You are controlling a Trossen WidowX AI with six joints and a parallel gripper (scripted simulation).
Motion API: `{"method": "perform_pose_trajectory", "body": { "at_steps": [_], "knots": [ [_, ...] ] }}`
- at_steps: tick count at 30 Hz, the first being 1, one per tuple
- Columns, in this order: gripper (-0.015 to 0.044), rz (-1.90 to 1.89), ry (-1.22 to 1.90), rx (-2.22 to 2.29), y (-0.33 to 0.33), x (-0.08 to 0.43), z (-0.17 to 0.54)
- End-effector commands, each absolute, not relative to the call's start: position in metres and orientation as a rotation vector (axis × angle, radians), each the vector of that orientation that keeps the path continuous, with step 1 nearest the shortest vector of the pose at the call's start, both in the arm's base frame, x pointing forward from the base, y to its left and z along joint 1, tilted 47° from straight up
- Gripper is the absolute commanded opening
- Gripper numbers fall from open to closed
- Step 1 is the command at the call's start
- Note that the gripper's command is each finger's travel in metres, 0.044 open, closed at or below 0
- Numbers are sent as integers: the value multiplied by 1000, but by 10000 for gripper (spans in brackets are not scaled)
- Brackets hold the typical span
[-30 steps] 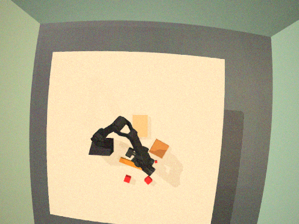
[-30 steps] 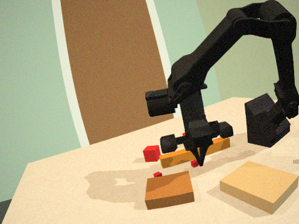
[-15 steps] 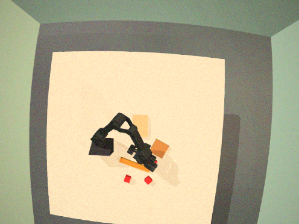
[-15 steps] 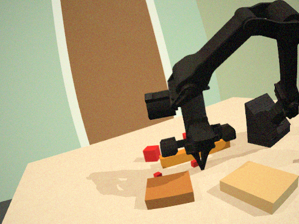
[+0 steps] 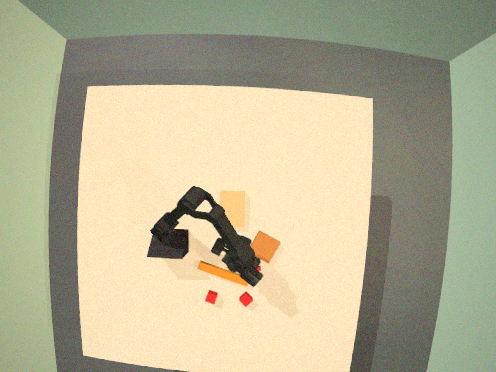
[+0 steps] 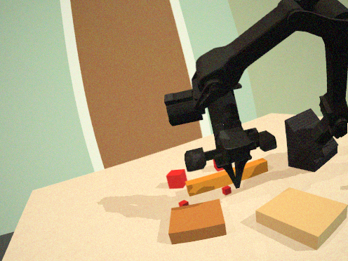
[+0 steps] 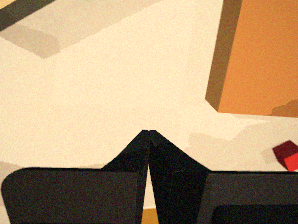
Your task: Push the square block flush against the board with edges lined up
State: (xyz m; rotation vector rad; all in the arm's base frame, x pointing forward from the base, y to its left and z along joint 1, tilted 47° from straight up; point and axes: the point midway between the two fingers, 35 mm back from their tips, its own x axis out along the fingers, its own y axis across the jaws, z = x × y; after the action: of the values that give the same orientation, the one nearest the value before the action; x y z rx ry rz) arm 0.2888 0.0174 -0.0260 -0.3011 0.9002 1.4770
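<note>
Currently the hand (image 5: pixel 226 250) (image 6: pixel 238 185) (image 7: pixel 149 132) is clenched on nothing, fingertips together, between the orange bar (image 5: pixel 215 271) (image 6: pixel 252 169) (image 7: pixel 150 216) and the pale board (image 5: pixel 232 209) (image 6: pixel 302 210) (image 7: pixel 22 14). The square block (image 5: pixel 265 246) (image 6: pixel 197 219) (image 7: pixel 260 60) lies flat on the desk (image 5: pixel 150 135) (image 6: pixel 52 210) (image 7: pixel 120 85), apart from the board, sides unmatched (a corner points roughly boardward). Two small red cubes (image 6: pixel 226 190) (image 6: pixel 183 203) sit between block and bar; two larger ones (image 5: pixel 211 297) (image 5: pixel 245 299) lie past the bar.

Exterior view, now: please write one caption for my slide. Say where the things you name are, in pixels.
The closed gripper (image 6: pixel 238 186) (image 7: pixel 149 131) points down between an orange bar (image 6: pixel 260 168) and two flat blocks, orange (image 6: pixel 196 215) and tan (image 6: pixel 302 210).
</note>
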Motion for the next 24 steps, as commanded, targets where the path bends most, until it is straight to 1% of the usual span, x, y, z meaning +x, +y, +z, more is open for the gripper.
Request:
{"method": "perform_pose_trajectory", "body": {
  "at_steps": [1, 6, 14, 19, 24],
  "knots": [
    [0, 1460, 888, -320, -1, 294, -10],
    [0, 1451, 879, -340, 4, 298, -9],
    [0, 1504, 813, -520, 43, 312, 35],
    [0, 1555, 711, -594, 101, 313, 95],
    [0, 1622, 590, -644, 158, 291, 158]
  ]
}}
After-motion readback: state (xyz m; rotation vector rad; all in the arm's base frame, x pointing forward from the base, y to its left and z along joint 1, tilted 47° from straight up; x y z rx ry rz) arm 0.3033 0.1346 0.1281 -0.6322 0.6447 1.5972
